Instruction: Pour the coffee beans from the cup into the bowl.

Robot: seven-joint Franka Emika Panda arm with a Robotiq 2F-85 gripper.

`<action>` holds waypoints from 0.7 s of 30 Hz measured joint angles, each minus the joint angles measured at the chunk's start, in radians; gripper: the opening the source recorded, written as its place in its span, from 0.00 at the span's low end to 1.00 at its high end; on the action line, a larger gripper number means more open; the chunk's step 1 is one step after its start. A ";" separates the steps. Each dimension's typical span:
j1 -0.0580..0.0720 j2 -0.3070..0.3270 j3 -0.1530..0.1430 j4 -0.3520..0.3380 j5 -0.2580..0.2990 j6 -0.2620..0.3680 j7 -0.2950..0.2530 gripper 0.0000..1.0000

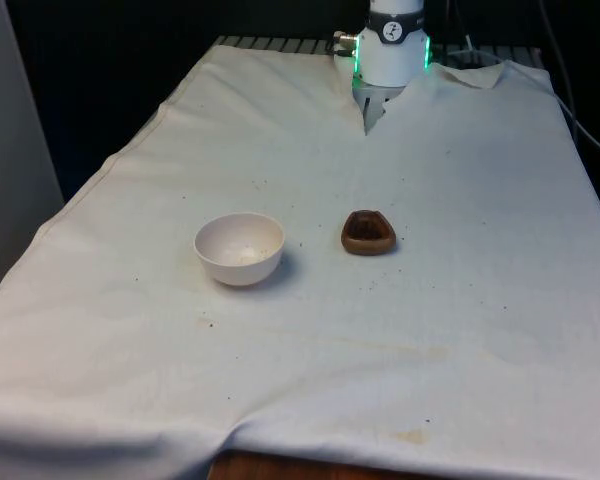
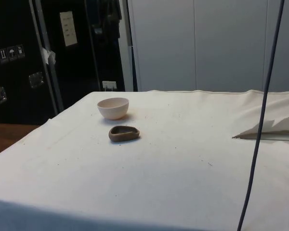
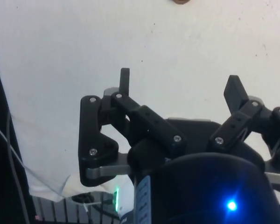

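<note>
A pale pinkish-white bowl (image 1: 239, 248) (image 2: 113, 107) stands upright on the white cloth near the table's middle. A low brown cup (image 1: 368, 232) (image 2: 124, 133) with dark coffee beans inside rests a short way off, towards the front view's right of the bowl, and the two do not touch. In the wrist view my gripper (image 3: 179, 86) is open, well above the cloth, with nothing between its black fingers (image 3: 125, 79). A sliver of the brown cup (image 3: 180, 1) shows far beyond the fingertips.
The robot's white base (image 1: 393, 50) stands at the table's far end, where the cloth (image 1: 450, 330) is slit and folded (image 2: 269, 129). A dark cable (image 2: 260, 120) hangs across the side view. Bare wood (image 1: 280, 468) shows at the near edge.
</note>
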 measured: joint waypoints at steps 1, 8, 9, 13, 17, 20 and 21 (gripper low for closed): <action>0.000 0.001 0.002 -0.006 0.000 0.010 0.002 1.00; 0.000 0.025 0.015 -0.017 0.000 0.045 0.035 1.00; 0.000 0.030 0.016 -0.017 0.000 0.048 0.042 1.00; 0.000 0.049 0.018 -0.017 0.000 0.064 0.070 1.00; 0.000 0.062 0.020 -0.016 0.000 0.074 0.092 1.00; 0.000 0.077 0.027 -0.014 0.000 0.082 0.120 1.00; 0.000 0.080 0.031 -0.013 0.000 0.084 0.126 1.00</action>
